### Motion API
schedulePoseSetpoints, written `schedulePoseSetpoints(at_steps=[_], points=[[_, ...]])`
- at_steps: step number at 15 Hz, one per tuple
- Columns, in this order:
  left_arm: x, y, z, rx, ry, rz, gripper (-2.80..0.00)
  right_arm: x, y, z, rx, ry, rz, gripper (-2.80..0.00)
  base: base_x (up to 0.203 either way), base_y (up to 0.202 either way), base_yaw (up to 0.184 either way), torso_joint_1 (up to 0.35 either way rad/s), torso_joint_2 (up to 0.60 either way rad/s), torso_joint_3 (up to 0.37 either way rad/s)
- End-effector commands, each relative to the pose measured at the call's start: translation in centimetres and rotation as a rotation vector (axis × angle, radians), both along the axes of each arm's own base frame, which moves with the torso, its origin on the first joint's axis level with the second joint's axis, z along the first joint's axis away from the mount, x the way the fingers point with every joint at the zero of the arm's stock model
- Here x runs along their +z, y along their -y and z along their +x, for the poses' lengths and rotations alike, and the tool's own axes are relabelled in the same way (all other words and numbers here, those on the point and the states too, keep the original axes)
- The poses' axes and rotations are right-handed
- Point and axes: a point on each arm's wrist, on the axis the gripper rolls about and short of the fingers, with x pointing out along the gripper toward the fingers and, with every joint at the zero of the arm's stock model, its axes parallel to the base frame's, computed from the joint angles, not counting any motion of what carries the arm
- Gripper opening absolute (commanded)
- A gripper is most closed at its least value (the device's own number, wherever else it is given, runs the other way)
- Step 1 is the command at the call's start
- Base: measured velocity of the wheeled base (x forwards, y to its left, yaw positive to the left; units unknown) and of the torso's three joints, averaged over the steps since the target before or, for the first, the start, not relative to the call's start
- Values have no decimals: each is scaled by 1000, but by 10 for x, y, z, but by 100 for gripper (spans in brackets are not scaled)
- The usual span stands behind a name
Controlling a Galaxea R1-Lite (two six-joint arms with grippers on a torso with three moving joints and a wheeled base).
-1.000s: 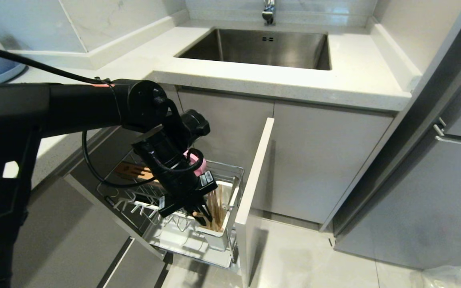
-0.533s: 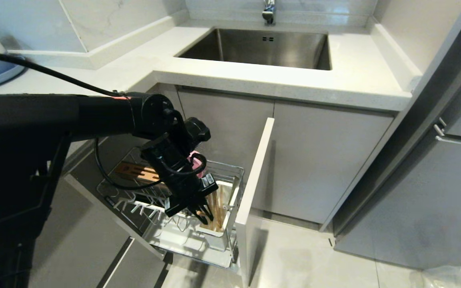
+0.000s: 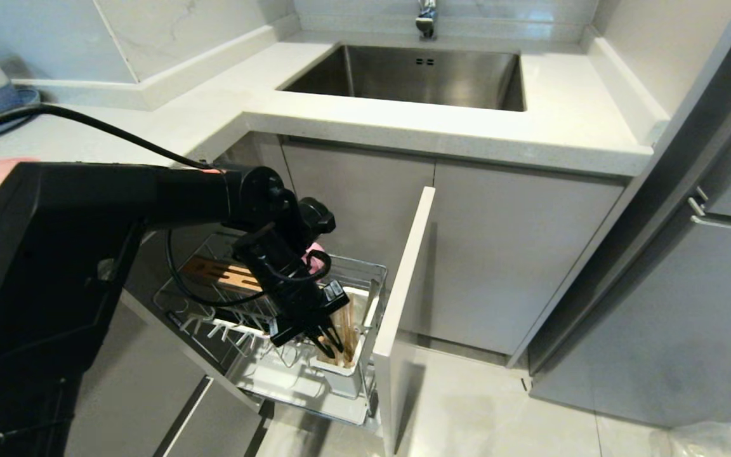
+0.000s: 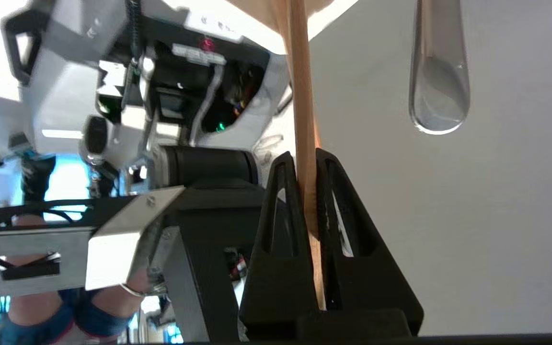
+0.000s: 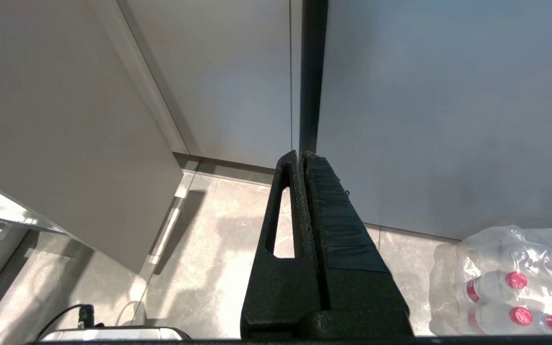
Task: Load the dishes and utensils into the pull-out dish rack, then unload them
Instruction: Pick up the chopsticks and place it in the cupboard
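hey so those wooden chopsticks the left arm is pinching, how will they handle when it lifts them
The chopsticks look thin and straight, so probably stiff and light. The left gripper pinches them near one end with narrow jaws, so they might pivot or slide. Being slender sticks, they would likely roll if dropped.

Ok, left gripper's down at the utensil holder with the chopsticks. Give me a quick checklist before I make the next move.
1. Grip: left gripper is shut on the chopsticks, seen in the left wrist view. Ok.
2. Position: left gripper sits at the white utensil holder in the head view. Ok.
3. Chopstick tips seated in or clear of the holder: hidden by the gripper. Cannot tell.
4. Fork: close beside the gripped chopsticks, apart from them. Ok, but watch it.
5. Pull-out dish rack: pulled out, door front standing clear. Ok.
6. Right gripper: shut, parked over the floor, away from the rack. Ok.
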Motion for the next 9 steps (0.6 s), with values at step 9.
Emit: schedulePoseSetpoints(at_steps=[9], points=[[-23,-3,16,28,-31,0,-280,0,0,0,0,-1,0,-280,0,0,0,0,0,0]])
